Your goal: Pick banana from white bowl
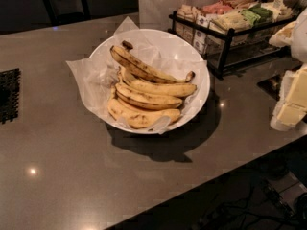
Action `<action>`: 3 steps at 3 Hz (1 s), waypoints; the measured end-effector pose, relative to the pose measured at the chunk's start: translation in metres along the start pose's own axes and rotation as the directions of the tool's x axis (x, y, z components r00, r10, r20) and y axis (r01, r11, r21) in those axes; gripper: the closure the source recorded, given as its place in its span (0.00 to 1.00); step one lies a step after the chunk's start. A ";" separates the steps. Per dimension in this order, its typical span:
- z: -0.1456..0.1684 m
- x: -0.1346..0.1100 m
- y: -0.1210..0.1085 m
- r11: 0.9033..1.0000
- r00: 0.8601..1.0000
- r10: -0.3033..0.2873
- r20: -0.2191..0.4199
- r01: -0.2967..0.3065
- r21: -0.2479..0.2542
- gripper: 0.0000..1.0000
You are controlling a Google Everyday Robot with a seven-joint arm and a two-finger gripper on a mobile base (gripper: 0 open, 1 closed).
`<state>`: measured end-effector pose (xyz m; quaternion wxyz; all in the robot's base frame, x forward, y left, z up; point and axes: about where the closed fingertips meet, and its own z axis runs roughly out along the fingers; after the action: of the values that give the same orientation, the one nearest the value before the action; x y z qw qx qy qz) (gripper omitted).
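The white bowl (201, 87) stands mid-counter, lined with crinkled white paper that sticks out past its rim. Several yellow bananas lie in it. The banana (144, 70), the longest one, lies on top at the back of the pile, curving from upper left to lower right, with brown streaks and dark ends. My gripper (293, 102) shows as cream-white parts at the right edge of the view. It is well to the right of the bowl, apart from it, and holds nothing that I can see.
A black wire rack (225, 37) with packaged snacks stands behind and to the right of the bowl. A dark grille (9, 95) sits in the grey counter at the left. The counter's front edge runs diagonally at the lower right, with cables on the floor below.
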<state>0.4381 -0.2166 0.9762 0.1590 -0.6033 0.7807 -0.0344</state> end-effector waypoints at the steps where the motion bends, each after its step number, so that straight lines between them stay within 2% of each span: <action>1: -0.001 -0.002 0.000 1.000 1.000 -0.005 0.005 0.005 0.004 0.00; 2: 0.002 -0.026 0.001 0.996 0.994 -0.082 0.069 0.083 -0.019 0.00; 3: 0.001 -0.063 0.004 0.976 0.964 -0.193 0.182 0.207 -0.064 0.00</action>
<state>0.4482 -0.1555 0.9870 0.1977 -0.6858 0.6996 0.0351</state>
